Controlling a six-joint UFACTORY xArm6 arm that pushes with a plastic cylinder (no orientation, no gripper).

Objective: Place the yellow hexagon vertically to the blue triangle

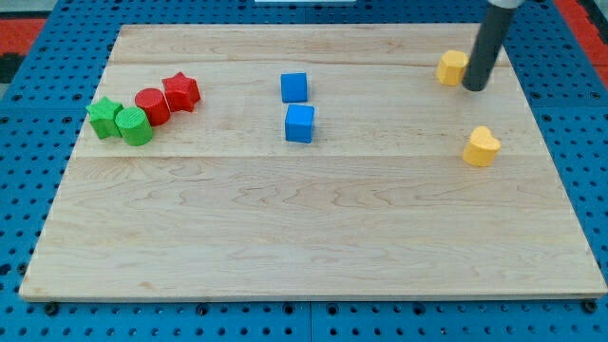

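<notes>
My tip [474,86] is at the view's upper right, touching the right side of a yellow hexagon block [451,67]. A second yellow block [482,146], heart-like in shape, lies below it. Two blue blocks stand near the middle top: the upper blue block [294,87] and the lower blue block [299,123], both looking cube-like; which one is the triangle I cannot tell. The yellow hexagon is far to the right of both blue blocks.
At the view's left, a cluster: a green star [104,116], a green cylinder [135,126], a red cylinder [151,105] and a red star [180,91]. The wooden board [304,237] is ringed by a blue pegboard surface.
</notes>
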